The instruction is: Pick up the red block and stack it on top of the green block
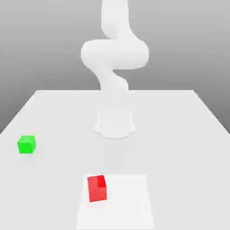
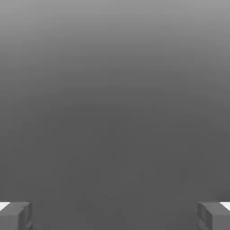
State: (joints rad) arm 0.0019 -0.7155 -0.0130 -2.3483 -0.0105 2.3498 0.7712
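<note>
Small matte red cube (image 1: 97, 188) sits free on the white table (image 1: 179, 134), near the front edge; matching green cube (image 1: 26, 144) is well apart, toward the exterior view's left. Likely rigid, light, not slippery: pinch two opposite flat side faces, centred. Fingers (image 2: 15, 215) spread wide, holding nothing, only grey backdrop between them.
</note>
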